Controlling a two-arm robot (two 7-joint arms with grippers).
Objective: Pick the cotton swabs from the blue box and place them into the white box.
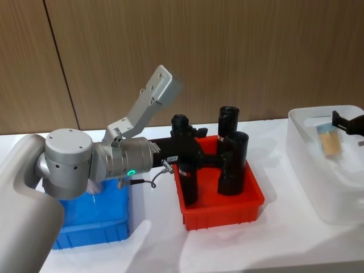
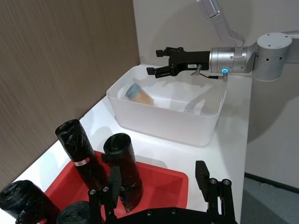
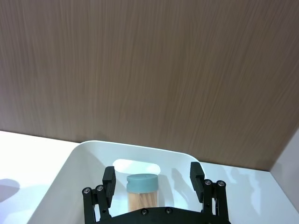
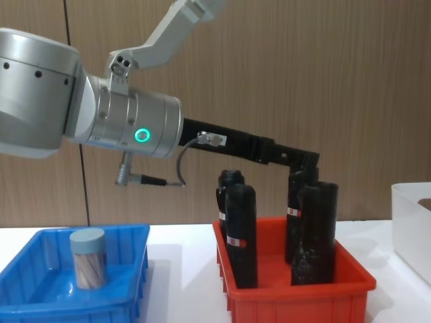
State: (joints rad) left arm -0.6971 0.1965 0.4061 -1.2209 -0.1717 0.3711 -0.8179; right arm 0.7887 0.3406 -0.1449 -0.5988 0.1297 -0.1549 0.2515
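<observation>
One jar of cotton swabs stands upright in the blue box at the near left. A second jar lies on its side in the white box at the right. My right gripper hovers open just above that box, its fingers well apart on either side of the lying jar and not touching it. My left gripper is open and empty above the red bin, reaching out from the blue box side.
The red bin sits between the two boxes and holds several tall black cylinders that rise close under my left forearm. A wood-panelled wall runs behind the white table. The white box is near the table's right end.
</observation>
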